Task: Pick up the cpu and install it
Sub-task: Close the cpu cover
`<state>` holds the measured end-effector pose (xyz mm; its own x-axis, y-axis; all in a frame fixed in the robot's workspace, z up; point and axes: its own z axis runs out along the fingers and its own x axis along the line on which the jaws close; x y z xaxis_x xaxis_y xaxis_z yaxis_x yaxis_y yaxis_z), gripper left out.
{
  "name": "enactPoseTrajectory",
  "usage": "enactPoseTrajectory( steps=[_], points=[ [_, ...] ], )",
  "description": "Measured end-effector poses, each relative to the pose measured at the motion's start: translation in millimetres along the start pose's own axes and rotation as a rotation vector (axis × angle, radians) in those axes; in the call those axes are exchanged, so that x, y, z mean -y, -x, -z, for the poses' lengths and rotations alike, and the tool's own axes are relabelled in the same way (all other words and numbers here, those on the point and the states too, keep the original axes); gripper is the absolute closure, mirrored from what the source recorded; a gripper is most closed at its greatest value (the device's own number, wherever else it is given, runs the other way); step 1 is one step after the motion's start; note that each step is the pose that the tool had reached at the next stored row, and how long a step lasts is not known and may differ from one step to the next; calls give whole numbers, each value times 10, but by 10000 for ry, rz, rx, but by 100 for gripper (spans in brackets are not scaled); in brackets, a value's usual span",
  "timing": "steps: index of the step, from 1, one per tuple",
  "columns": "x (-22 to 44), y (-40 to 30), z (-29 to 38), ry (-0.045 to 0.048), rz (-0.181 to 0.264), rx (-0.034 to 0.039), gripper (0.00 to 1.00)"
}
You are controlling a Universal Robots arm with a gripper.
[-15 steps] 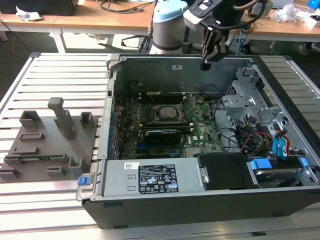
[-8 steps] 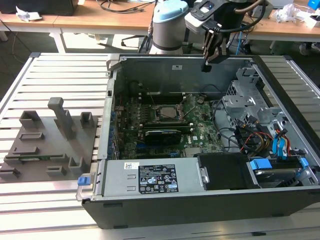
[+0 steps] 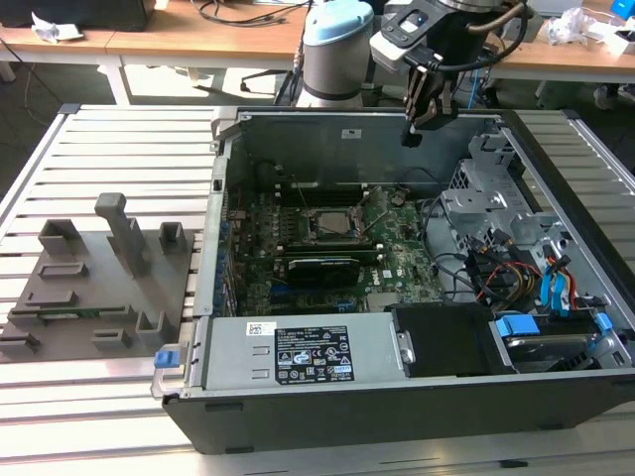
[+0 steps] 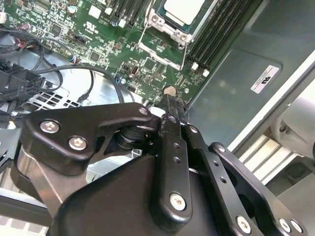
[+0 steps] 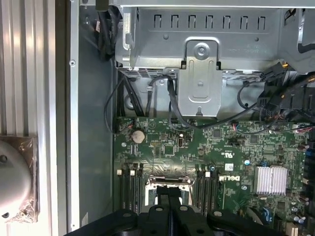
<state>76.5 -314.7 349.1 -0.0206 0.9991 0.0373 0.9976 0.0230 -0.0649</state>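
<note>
Our gripper (image 3: 413, 131) hangs with its fingers closed together on nothing, high by the far wall of the case (image 3: 347, 149), likely to stay clear of the parts below. The cpu (image 4: 184, 10) lies flat in the socket (image 4: 170, 28) near the middle of the board (image 3: 397, 263), well apart from the fingertips.

Slatted table (image 3: 129, 139) bears computer case (image 3: 397, 409) and grey fixture (image 3: 89, 297).

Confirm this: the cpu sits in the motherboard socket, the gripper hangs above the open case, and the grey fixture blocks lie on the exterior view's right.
Wrong on one count: the exterior view shows the grey fixture blocks on its left, beside the case. The cpu in the socket and the gripper above the case are right.
</note>
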Motion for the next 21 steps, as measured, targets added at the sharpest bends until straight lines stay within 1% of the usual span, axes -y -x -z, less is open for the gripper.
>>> enactPoseTrajectory(
  steps=[3, 7, 11, 14, 21],
  points=[
    [-20, 2, -35, -1, 0, 2, 89],
    [-38, 6, -126, -1, -1, 0, 89],
    [-43, 8, -181, -2, 0, 1, 89],
    [-62, 10, -236, -2, 1, -1, 89],
    [-100, 13, -305, -2, 0, 0, 89]
  ],
)
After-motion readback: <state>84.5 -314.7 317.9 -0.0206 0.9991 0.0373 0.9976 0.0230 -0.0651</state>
